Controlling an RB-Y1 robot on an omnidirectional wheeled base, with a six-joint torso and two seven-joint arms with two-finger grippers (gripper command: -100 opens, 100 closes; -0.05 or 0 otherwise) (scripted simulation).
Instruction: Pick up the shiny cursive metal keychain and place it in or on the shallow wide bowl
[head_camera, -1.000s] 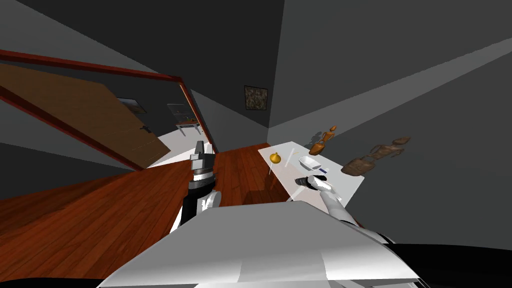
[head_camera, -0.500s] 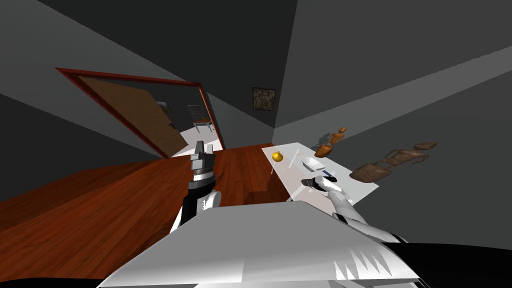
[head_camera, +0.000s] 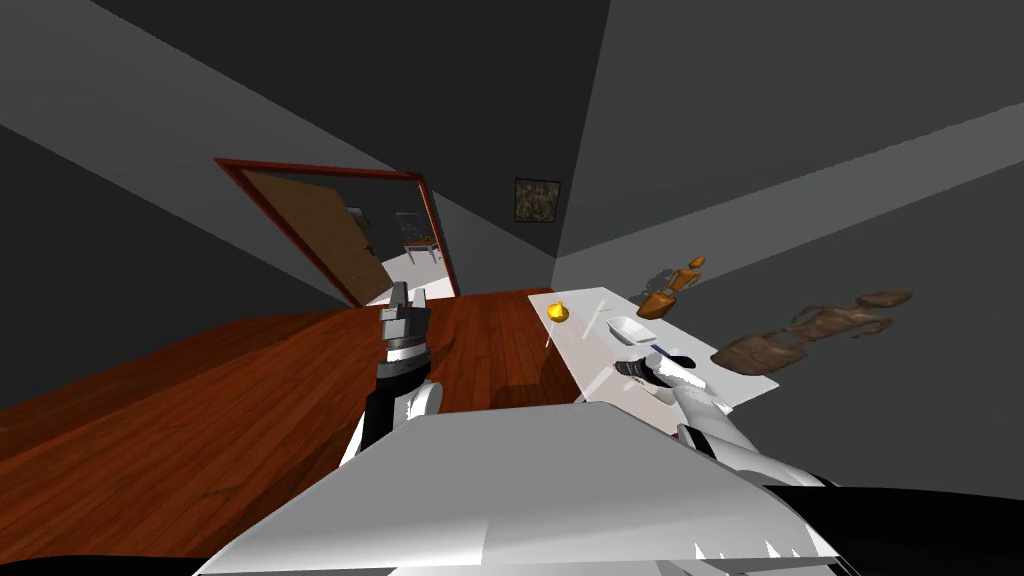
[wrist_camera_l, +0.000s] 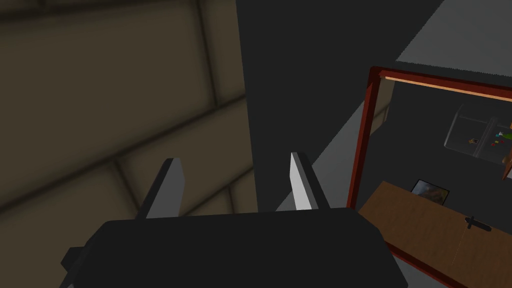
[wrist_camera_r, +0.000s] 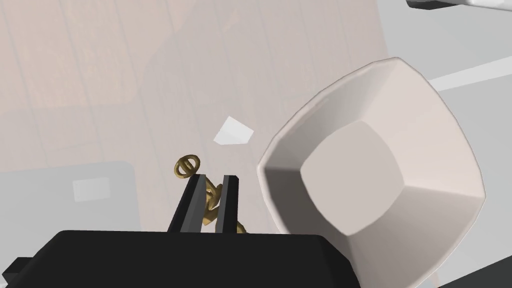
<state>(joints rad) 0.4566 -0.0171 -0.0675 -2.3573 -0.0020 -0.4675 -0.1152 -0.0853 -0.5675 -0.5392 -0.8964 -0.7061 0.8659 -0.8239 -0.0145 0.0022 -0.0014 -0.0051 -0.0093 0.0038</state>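
Observation:
My right gripper (wrist_camera_r: 209, 181) is shut on a small gold cursive keychain (wrist_camera_r: 189, 166), whose ring sticks out past the fingertips. It hangs over the pale table top, just beside the rim of a wide, shallow white bowl (wrist_camera_r: 380, 150). In the head view the right gripper (head_camera: 625, 368) is above the white table (head_camera: 590, 345), a little nearer to me than the bowl (head_camera: 631, 328). My left gripper (wrist_camera_l: 232, 182) stands open and holds nothing; in the head view the left gripper (head_camera: 408, 297) is raised over the wooden floor.
A yellow round object (head_camera: 556, 312), a thin stick and an orange-brown wooden figure (head_camera: 673, 288) stand further along the table. A dark brown figure stands beyond its right edge. An open doorway (head_camera: 385, 235) with a brown door is ahead on the left.
I have turned to the left, so the door and table have shifted right in the head view. My right gripper has moved right with the keychain, closer to the bowl.

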